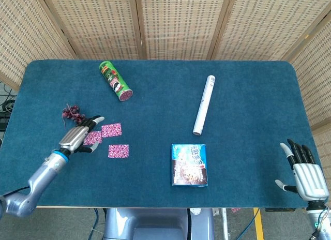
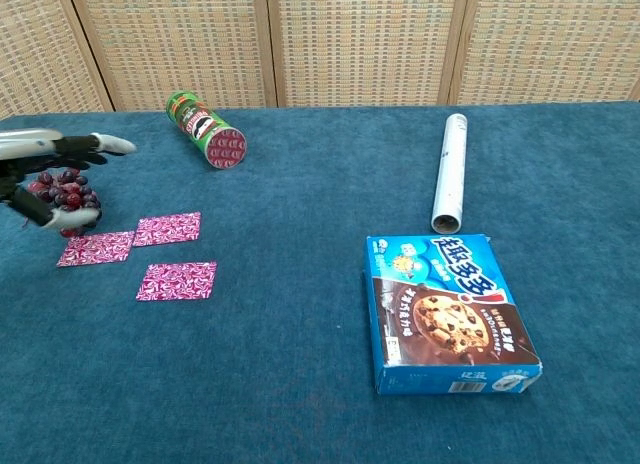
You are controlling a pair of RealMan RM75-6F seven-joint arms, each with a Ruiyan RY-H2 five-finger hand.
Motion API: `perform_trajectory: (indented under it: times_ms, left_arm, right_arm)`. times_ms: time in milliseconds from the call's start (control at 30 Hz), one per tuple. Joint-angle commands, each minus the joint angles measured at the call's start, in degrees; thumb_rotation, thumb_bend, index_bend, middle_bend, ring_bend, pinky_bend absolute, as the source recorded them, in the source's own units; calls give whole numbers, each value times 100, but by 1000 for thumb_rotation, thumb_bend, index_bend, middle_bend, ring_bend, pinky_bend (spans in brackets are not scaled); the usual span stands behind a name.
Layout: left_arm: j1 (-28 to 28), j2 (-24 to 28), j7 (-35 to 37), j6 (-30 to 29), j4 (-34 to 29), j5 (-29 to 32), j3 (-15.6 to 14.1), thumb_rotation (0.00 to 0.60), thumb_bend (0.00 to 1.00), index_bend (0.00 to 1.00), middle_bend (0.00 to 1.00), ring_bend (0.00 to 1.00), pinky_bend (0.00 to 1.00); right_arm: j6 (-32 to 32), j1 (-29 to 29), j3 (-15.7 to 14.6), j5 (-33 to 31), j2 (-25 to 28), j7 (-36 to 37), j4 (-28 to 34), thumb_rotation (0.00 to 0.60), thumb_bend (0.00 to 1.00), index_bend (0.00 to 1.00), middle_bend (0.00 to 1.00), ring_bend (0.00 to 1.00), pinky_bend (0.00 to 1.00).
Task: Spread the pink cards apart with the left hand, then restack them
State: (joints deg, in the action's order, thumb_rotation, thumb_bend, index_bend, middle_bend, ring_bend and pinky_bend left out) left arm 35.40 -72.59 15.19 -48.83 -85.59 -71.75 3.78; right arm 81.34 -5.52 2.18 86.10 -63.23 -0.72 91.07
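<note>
Head view shows the blue-carpeted desk carrying, from biggest down, a cookie box, a white tube, a green crisp can, a bunch of dark grapes and the three pink cards. The cards lie flat and spread near the left front: one card just beside another at its left, the two corners touching or nearly so, and a third card a little nearer the front edge, apart from both. The left hand hovers over the leftmost card and the grapes, fingers apart and lightly curved, holding nothing; in the chest view it looks raised clear of the cloth. The right hand waits at the far right front corner, fingers spread, empty. The cards look thin, light and fairly stiff, lying flush on the napped cloth, so pinching an edge should be hard. Sliding looks the better way: press a fingertip on a card's face and drag it over its neighbour, since the pile may grip and a light card could skid or flip.
</note>
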Motion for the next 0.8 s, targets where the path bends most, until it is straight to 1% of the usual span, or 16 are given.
perform_trajectory:
  times_ms: [33,200,367,467,567,667,800]
  left_arm:
    - [-250,53,214,-220,103,-205,-153,600,97,1,0,0,0]
    - [-555,-57,381,-571,367,-369,-280,600,101,21,0,0,0]
    - [-721,-162,615,-654,556,-481,-371,600,127,21,0,0,0]
    - [-742,-187,990,-665,599,-763,-450,600,145,21,0,0,0]
    - [-721,-197,1561,-653,658,-1176,-592,600,152,21,0,0,0]
    - [-697,-259,1954,-651,783,-1383,-656,600,162,21,0,0,0]
    - [-624,-380,2358,-555,927,-1468,-658,600,171,22,0,0,0]
  right_arm:
    - [10,3,-1,6,-1,-12,4,600,0,0,0,0,0]
    - [16,5,-1,6,-5,-33,11,600,0,0,0,0,0]
    - [14,2,-2,9,-6,-52,20,600,0,0,0,0,0]
    - [15,2,-3,9,-5,-56,26,600,0,0,0,0,0]
    - [9,2,-2,0,-3,-58,30,600,0,0,0,0,0]
    - [0,0,-4,-2,2,-54,35,600,0,0,0,0,0]
    - [-12,-6,-7,-1,5,-55,38,600,0,0,0,0,0]
